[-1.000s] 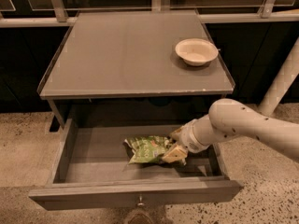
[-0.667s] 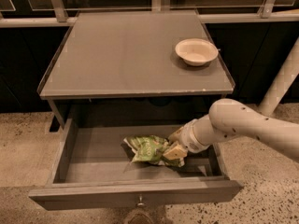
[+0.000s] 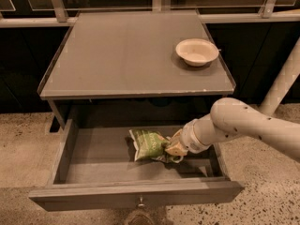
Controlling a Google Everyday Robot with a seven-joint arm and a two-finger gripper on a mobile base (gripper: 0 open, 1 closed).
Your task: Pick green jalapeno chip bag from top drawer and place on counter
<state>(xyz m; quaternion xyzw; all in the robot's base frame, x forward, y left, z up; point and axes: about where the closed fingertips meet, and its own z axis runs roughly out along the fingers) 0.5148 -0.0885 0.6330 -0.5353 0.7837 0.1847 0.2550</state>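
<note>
The top drawer of the grey cabinet stood pulled out well past the cabinet's front, its flat grey bottom open to view and the small round knob showing at the middle of its front panel. The green chip bag lay inside the drawer, right of the middle and toward the back, crumpled and tipped up on one side, with its pale lettering turned toward the camera. The robot's white arm reached in from the right, passing under the front edge of the counter and sloping down into the drawer. At its end the gripper sat low in the drawer, right against the bag's right edge and overlapping it; it was clamped on the bag. A dark shadow lay on the drawer bottom beneath the gripper and the bag. The counter above was a smooth grey top with a thin raised rim along its sides. A white bowl stood upright on it near the middle of the right edge, well apart from the bag below. Speckled beige floor showed around the cabinet, and a pale post leaned up at the far right.
</note>
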